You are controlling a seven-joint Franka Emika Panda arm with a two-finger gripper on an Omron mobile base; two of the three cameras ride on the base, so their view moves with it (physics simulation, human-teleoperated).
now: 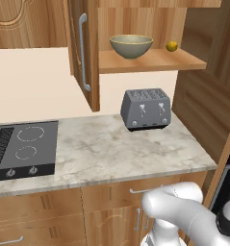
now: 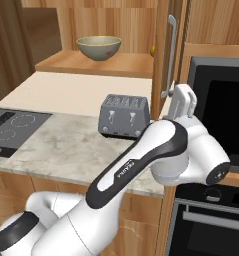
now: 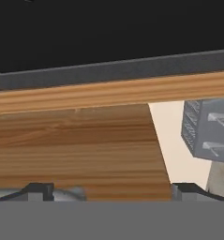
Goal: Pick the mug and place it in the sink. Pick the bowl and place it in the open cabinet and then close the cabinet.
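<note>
The olive-beige bowl (image 1: pixel 131 45) (image 2: pixel 98 47) stands upright on the shelf inside the open wooden wall cabinet (image 1: pixel 150 61) (image 2: pixel 91 64). Both doors stand open, the left one (image 1: pixel 90 57) and the right one (image 2: pixel 163 50), each with a silver bar handle. My gripper (image 2: pixel 182 97) (image 3: pixel 113 191) is raised beside the right door, close to the lower end of its handle (image 2: pixel 171 55). Its fingertips (image 3: pixel 38 190) are spread wide, open, with nothing between them and the wood of the door just ahead. The mug and the sink are out of view.
A grey toaster (image 1: pixel 146 109) (image 2: pixel 125 116) (image 3: pixel 208 131) sits on the marble counter (image 1: pixel 111 153) below the cabinet. A small yellow fruit (image 1: pixel 172 46) lies on the shelf right of the bowl. A black cooktop (image 1: pixel 22 149) is at the left, a dark wall oven (image 2: pixel 221 115) at the right.
</note>
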